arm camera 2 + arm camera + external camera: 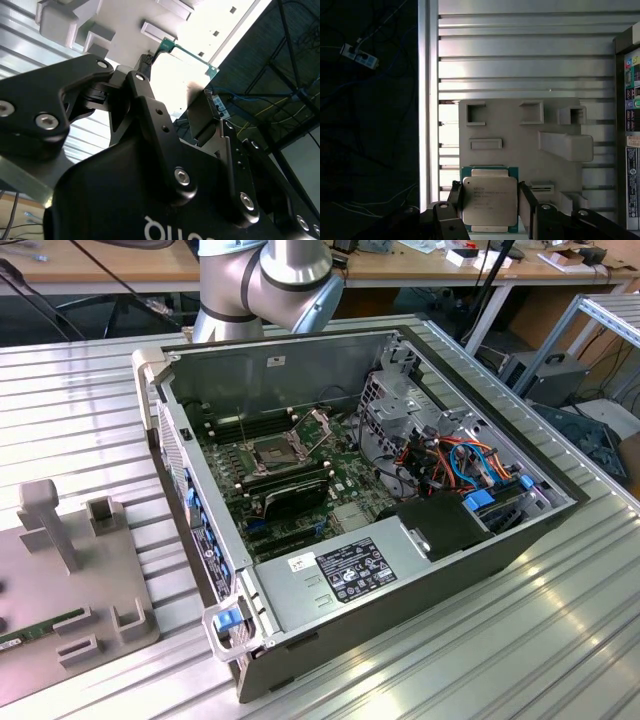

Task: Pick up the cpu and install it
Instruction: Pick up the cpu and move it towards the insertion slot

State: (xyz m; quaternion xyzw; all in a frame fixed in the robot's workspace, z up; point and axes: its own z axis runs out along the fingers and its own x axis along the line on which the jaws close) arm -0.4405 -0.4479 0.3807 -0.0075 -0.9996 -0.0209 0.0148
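The cpu [489, 200] is held silver face up above the edge of a grey fixture plate [515, 155] on the ribbed metal counter [520, 60]. The hand [490, 192] straddles it, with a dark finger [526, 200] close on each side. They pinch it. The open computer case [400, 580] lies alongside, its socket [275, 452] uncovered.

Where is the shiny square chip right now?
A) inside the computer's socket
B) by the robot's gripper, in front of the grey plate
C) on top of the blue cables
B: in the first wrist view the cpu sits right at the gripper, with the grey plate behind it.
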